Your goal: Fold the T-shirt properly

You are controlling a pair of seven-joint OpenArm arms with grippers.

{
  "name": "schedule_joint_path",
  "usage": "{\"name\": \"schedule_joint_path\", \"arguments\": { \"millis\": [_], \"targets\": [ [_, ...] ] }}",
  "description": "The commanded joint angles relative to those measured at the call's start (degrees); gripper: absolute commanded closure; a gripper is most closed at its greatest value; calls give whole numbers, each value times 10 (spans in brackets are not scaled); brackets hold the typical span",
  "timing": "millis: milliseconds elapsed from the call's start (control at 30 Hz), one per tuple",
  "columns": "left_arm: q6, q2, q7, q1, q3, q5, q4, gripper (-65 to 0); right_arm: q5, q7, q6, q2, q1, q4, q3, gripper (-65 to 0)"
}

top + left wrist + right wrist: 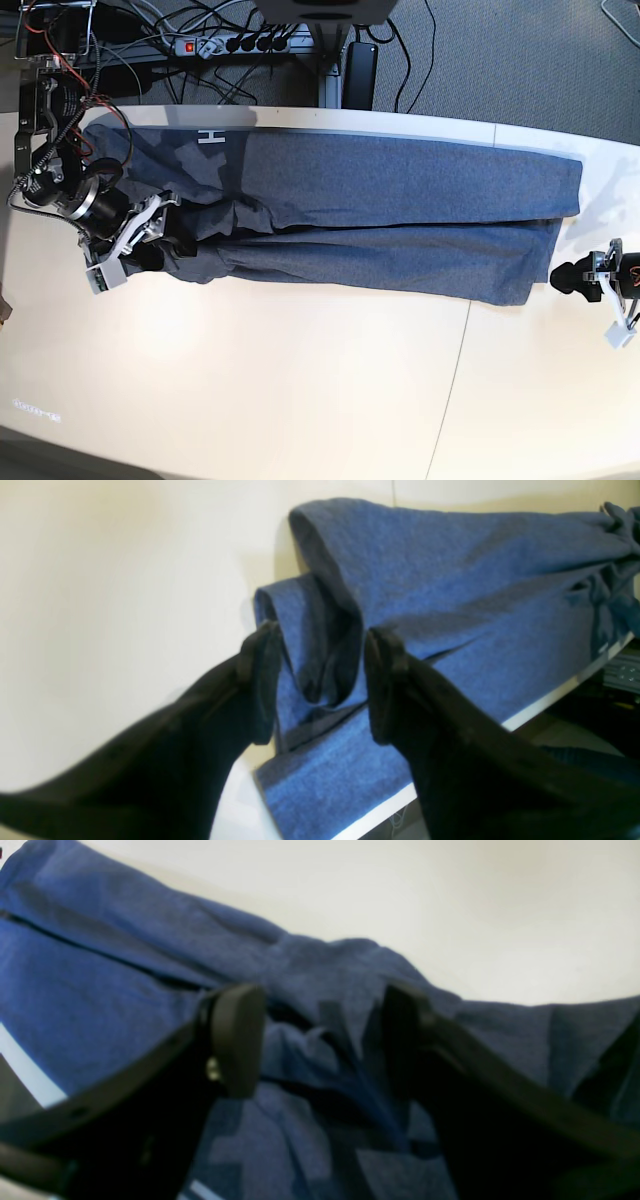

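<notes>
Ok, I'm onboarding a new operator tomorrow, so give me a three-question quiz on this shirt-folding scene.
1. True or false: the T-shirt lies in a long narrow band across the table.
2. Multiple choice. The right gripper is: A) open, with bunched cloth between its fingers; B) shut on a sleeve; C) off the table.
3. Short answer: where does the left gripper sit relative to the shirt in the base view?

Key
1. True.
2. A.
3. At the shirt's end on that view's right, just beside the edge, jaws open, gripping nothing.
</notes>
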Motion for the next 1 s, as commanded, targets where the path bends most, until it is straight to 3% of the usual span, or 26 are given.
{"name": "schedule_joint_path", "arguments": {
  "millis": [0,267,333,433,667,967],
  "targets": [
    [-12,-14,-7,-16,-4,-9,7,-303,7,10,42,5,8,11,7,-375],
    [-12,-14,-11,-16,-4,-9,7,-303,7,10,42,-7,8,-29,6,-356],
    [-12,-14,-12,-16,-4,-9,7,-303,7,10,42,-15,6,-46,6,-252],
    [-12,-14,-13,-16,-4,-9,7,-303,2,10,42,-30,4,-71,6,-4],
    [-12,-15,-13,-16,-4,-9,7,-303,-12,10,42,-56,-18,-78,6,0],
    [-12,-14,-13,-16,-4,-9,7,-303,4,10,42,-61,-52,-78,6,0]
  ]
}}
